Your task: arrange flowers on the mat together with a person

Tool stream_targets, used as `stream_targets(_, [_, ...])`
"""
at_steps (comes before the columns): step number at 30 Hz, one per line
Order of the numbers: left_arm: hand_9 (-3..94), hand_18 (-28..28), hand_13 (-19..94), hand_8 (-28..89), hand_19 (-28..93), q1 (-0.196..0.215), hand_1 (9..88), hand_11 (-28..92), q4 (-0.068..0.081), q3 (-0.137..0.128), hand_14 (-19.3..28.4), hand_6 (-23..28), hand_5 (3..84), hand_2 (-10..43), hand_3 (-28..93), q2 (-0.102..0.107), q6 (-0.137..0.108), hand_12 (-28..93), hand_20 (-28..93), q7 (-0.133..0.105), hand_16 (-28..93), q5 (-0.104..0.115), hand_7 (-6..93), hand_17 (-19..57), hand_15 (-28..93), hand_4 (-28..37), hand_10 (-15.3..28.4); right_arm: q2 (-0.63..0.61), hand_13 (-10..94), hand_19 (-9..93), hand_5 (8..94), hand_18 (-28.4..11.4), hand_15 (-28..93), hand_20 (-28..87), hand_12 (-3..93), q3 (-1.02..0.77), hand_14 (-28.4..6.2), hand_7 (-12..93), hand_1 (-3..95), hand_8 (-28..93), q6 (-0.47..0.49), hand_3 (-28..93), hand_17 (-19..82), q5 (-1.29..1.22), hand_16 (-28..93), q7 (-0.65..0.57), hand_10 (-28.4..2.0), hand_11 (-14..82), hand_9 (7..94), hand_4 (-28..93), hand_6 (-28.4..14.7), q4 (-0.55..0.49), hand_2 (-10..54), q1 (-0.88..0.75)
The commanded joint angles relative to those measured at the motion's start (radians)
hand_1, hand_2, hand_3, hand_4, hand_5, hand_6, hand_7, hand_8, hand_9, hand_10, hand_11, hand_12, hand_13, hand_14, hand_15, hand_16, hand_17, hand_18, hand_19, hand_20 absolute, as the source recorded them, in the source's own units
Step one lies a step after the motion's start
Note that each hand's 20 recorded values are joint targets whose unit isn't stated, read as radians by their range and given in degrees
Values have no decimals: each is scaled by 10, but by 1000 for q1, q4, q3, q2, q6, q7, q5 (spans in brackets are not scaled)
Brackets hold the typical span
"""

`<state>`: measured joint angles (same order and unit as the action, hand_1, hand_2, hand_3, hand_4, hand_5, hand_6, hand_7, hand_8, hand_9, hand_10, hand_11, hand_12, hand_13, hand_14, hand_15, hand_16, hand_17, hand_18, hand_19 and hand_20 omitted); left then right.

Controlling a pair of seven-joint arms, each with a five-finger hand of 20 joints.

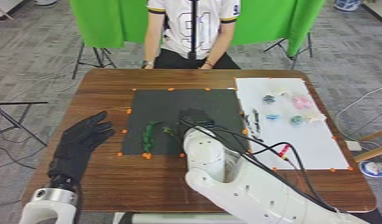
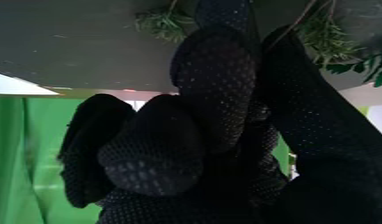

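Right hand (image 1: 196,117) low over mat (image 1: 161,102); fingers narrow, appear to pinch sprig (image 2: 330,44). Advise: settle sprig flat beside leafy stem (image 1: 149,137), loosen gently, lift clear without snagging.

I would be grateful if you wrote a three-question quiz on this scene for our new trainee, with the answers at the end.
1. Multiple choice: which hand is over the dark mat?
a) the left hand
b) the right hand
c) neither
2. True or false: the pink flower lies on the white sheet.
3. Fill in the blank: the cloth hanging beyond the table is ____.

Key: 1. b; 2. true; 3. green
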<state>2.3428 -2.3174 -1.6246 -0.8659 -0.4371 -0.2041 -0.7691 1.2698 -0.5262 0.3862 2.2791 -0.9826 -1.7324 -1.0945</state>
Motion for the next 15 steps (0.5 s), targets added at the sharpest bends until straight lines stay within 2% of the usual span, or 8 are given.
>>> stream_targets(1, [350, 210, 239, -112, 547, -5, 228, 336, 11, 7, 261, 110, 400, 73, 799, -5, 9, 79, 40, 13, -141, -6, 162, -72, 579, -280, 205, 8, 937, 932, 937, -193, 675, 297, 128, 9, -53, 293, 460, -149, -23, 632, 676, -4, 153, -3, -97, 508, 937, -204, 9, -22, -20, 11])
stream_targets(8, [350, 210, 240, -111, 547, 9, 227, 336, 7, -4, 262, 110, 400, 72, 801, -12, 6, 78, 39, 23, -142, -8, 162, -72, 580, -278, 206, 8, 937, 932, 937, -184, 659, 273, 128, 3, -48, 259, 411, -146, -22, 601, 681, -8, 149, 4, -91, 492, 937, -198, 6, -45, -27, 13])
stream_targets(15, [349, 210, 239, -112, 547, 33, 228, 337, -1, -9, 262, 110, 399, 72, 801, -17, -6, 78, 39, 9, -142, -4, 163, -72, 580, -278, 206, -15, 937, 932, 937, -174, 650, 262, 133, -9, -39, 232, 373, -134, -60, 557, 685, -3, 152, 18, -91, 475, 937, -188, 0, -83, -21, 14])
